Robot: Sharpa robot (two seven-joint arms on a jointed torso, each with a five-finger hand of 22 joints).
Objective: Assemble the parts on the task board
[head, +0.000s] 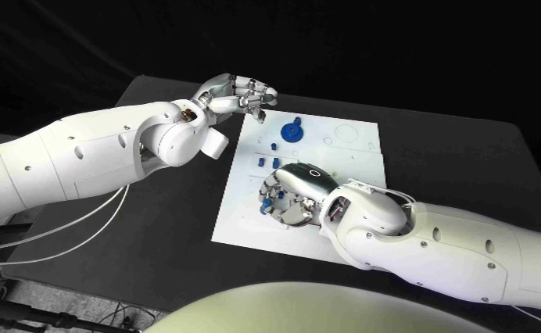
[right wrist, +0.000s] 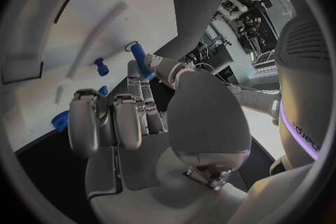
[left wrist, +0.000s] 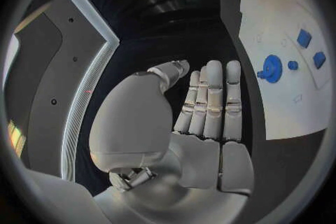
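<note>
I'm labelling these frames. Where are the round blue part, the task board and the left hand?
round blue part [head: 294,130], head view, its disc.
task board [head: 254,220], head view, bare white surface.
left hand [head: 240,95], head view, its knuckles.

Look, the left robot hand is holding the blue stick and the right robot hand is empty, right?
Swap them. The right wrist view shows the right robot hand pinching the blue stick over the task board. The left wrist view shows the left robot hand empty, fingers straight.
</note>
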